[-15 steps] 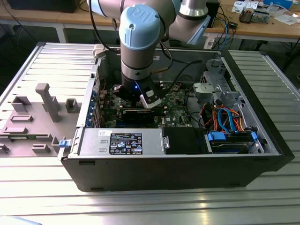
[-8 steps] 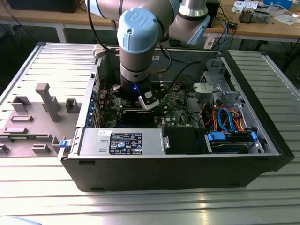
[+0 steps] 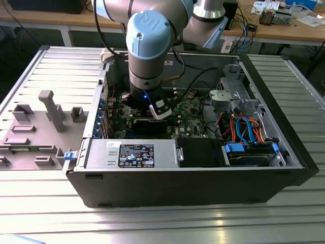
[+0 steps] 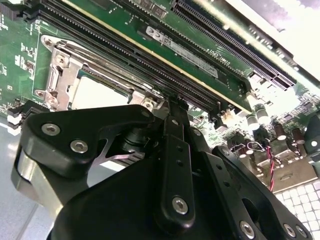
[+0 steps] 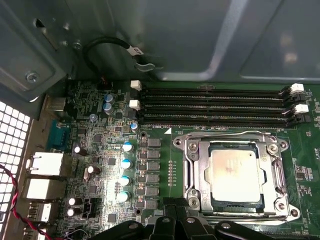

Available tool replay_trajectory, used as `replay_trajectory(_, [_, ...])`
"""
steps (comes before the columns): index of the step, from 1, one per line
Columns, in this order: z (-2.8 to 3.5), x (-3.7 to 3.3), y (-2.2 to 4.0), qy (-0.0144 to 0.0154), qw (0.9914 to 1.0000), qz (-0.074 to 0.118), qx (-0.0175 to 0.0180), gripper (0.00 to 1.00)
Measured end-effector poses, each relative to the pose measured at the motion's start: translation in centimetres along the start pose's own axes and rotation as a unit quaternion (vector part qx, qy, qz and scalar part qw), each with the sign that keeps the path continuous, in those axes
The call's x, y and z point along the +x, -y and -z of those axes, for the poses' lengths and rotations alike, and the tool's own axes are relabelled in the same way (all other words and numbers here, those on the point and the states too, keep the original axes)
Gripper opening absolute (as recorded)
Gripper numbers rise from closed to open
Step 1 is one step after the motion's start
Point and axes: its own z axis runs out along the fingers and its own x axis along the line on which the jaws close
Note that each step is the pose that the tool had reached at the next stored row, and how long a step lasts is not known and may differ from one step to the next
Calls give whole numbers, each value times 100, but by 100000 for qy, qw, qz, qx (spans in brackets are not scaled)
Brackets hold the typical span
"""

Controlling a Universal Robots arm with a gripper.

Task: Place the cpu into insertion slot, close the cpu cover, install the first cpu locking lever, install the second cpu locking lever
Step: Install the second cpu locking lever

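Jaws low over the motherboard, just beside the socket.

My jaws (image 4: 172, 107) are shut on nothing; the cpu (image 5: 236, 169) sits in the insertion slot (image 5: 197, 172), the cpu cover (image 5: 276, 172) down around it, inside the open computer case (image 3: 284, 152).

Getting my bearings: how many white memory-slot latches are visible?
4 white latches in the first wrist view: two at the slots' end nearer the rear ports, two at the opposite end. More may be hidden.

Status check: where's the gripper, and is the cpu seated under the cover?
Gripper low over the board, beside the insertion slot. Cpu seated, cpu cover down around it. Nothing lying across the socket.
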Motion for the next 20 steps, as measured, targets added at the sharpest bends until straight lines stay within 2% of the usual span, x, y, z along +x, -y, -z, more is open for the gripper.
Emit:
replay_trajectory(1, [4,0,5,-25,100000,-5,200,11])
replay_trajectory(4, [8,0,5,-13,100000,-3,196,11])
replay_trajectory(11, [68,2,-14,-17,100000,0,193,11])
replay_trajectory(17, [192,6,-52,-16,100000,0,194,11])
replay_trajectory(20, [206,6,-57,-9,100000,0,183,11])
